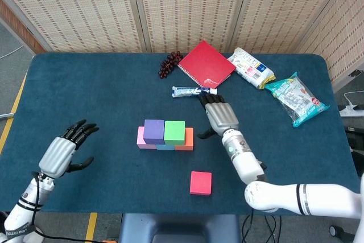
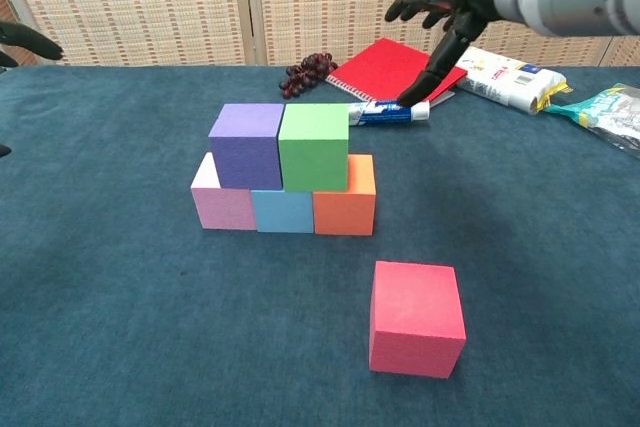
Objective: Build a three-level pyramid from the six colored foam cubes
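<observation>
A row of pink cube (image 2: 221, 205), light blue cube (image 2: 282, 211) and orange cube (image 2: 346, 203) stands mid-table. On top of it sit a purple cube (image 2: 245, 144) and a green cube (image 2: 314, 145), side by side. A red cube (image 2: 416, 317) (image 1: 201, 182) lies alone nearer the front. My right hand (image 1: 219, 116) (image 2: 447, 7) hovers open to the right of the stack, touching nothing. My left hand (image 1: 64, 151) is open at the front left, far from the cubes; only its fingertips (image 2: 28, 39) show in the chest view.
Behind the stack lie a toothpaste tube (image 1: 193, 91), dark grapes (image 1: 169, 64), a red notebook (image 1: 206, 65) and two snack bags (image 1: 251, 68) (image 1: 295, 99). The blue table's front edge (image 1: 114, 213) runs close in front of the red cube.
</observation>
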### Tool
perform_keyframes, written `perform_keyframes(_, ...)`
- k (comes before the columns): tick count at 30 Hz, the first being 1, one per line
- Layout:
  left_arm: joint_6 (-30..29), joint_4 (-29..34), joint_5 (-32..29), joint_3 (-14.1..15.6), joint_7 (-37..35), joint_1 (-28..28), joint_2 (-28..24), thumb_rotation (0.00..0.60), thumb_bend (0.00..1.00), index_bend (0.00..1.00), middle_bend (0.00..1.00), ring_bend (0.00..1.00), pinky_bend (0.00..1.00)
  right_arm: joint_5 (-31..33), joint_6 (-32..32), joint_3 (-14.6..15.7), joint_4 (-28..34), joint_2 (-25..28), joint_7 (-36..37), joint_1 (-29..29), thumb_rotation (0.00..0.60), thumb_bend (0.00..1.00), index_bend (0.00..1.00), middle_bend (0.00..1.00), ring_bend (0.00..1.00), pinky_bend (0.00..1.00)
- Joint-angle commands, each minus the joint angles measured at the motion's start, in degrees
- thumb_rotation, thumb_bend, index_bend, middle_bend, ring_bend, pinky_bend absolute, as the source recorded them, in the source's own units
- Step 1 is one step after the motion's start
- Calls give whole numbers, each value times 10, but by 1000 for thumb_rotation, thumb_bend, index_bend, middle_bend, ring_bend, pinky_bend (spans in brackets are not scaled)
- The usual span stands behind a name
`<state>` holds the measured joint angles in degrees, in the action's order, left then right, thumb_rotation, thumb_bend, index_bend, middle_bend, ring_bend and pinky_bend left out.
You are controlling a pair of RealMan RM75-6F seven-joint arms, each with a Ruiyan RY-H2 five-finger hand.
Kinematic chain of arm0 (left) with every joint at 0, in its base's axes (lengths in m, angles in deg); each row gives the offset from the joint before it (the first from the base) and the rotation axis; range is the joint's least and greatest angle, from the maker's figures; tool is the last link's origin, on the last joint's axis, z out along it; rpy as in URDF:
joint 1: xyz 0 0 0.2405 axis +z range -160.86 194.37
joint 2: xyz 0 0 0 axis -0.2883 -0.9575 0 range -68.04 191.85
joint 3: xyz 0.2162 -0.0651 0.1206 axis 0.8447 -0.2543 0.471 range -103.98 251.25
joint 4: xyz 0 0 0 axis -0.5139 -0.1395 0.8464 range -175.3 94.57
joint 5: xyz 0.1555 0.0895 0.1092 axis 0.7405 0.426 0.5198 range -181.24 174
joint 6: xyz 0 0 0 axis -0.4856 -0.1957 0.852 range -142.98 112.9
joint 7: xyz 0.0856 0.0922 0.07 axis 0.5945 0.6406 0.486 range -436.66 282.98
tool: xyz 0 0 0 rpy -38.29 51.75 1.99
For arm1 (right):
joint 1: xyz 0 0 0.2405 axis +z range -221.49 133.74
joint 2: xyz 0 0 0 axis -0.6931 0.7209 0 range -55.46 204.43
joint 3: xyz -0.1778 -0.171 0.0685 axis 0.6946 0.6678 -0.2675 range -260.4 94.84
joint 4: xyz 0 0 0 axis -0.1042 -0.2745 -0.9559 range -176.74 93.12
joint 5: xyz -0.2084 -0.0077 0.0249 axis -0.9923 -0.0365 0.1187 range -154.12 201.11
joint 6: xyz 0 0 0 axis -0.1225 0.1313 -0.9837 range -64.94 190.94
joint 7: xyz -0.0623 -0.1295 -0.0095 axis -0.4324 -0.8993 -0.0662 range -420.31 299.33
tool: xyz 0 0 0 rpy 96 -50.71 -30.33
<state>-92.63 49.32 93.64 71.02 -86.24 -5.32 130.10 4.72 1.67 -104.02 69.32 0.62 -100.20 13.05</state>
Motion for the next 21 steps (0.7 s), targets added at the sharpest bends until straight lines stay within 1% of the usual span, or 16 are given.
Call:
perform_keyframes(1,8,12,62,21,-16,-29,-4,600,278,203,190,122,248,-54,25,8,12,46,59,-43,600,194,0,89,0,0)
perform_keyframes(4,36,25,96,31,-14,-57,-2,600,277,230,229,180,314,-93,30,13,15,73,102,-73,600,193,0,87,0,0)
perform_keyframes(7,79,41,116,34,7,-90,9,600,277,240,244,198,332,-138,38,19,14,101,153,-107,600,193,0,84,0,0)
perform_keyframes(10,122,59,118,33,17,-120,28,600,277,247,256,210,347,-180,44,25,3,120,204,-139,600,193,0,83,0,0)
perform_keyframes(13,180,75,106,31,18,-156,54,600,278,243,254,211,341,-218,56,34,-19,133,257,-168,600,194,0,83,0,0)
perform_keyframes(17,250,76,75,18,37,-195,93,600,284,202,231,198,309,-251,75,39,-51,139,316,-192,600,193,0,83,0,0)
perform_keyframes(19,281,77,54,11,44,-212,111,600,287,146,192,155,295,-264,83,43,-66,140,336,-199,600,193,0,83,0,0)
perform_keyframes(21,313,74,30,3,50,-229,131,600,291,86,140,96,258,-276,90,45,-83,138,355,-205,600,194,0,83,0,0)
